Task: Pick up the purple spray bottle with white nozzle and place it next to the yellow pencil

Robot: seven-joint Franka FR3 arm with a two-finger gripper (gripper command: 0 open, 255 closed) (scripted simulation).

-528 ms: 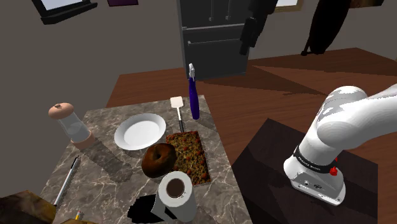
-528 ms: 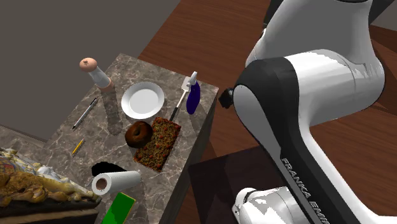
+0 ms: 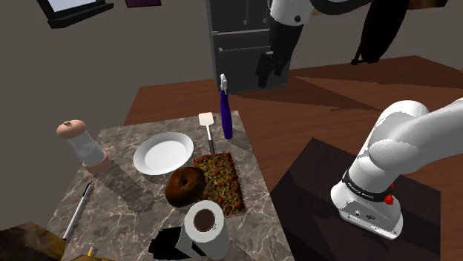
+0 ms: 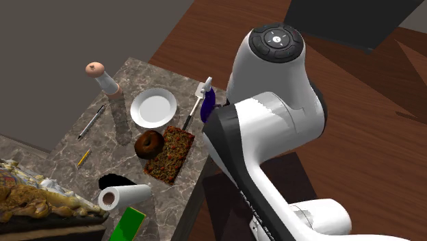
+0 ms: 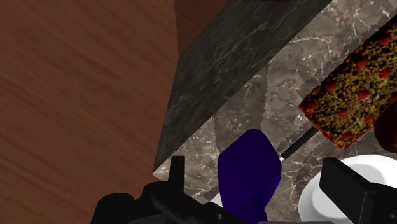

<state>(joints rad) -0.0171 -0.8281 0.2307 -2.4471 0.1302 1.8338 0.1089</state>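
Wrist view looks down the gripper (image 5: 254, 168), whose 2 black fingers stand spread wide apart and clasp nothing. The purple spray bottle (image 5: 248, 175) shows in the gap between them, further along the gripper's line, and neither finger touches it. It stands on a marbled worktop (image 5: 254, 95) close to a corner, with a wooden floor (image 5: 76, 95) past the edge. A white plate (image 5: 312, 197) lies partly behind 1 finger. A crumbly speckled slab (image 5: 356, 89) lies on the worktop beyond the bottle.

Over in the shoulder view, the gripper hangs in the air before a dark cabinet (image 3: 245, 44). It sits higher than the bottle's white nozzle (image 3: 222, 80) and off to the shoulder view's right of it, clearly apart. The bottle stands upright at the worktop's far edge. A spatula (image 3: 208, 122) lies just beside it, on the side away from the gripper. A brown doughnut (image 3: 185, 185) and a paper roll (image 3: 204, 226) lie further from the gripper still.

From the second exterior view, the yellow pencil (image 4: 83, 157) lies well apart from both gripper and bottle. It is toward the other end of the worktop, near a pen (image 4: 91, 122) and a grinder (image 4: 102, 81).
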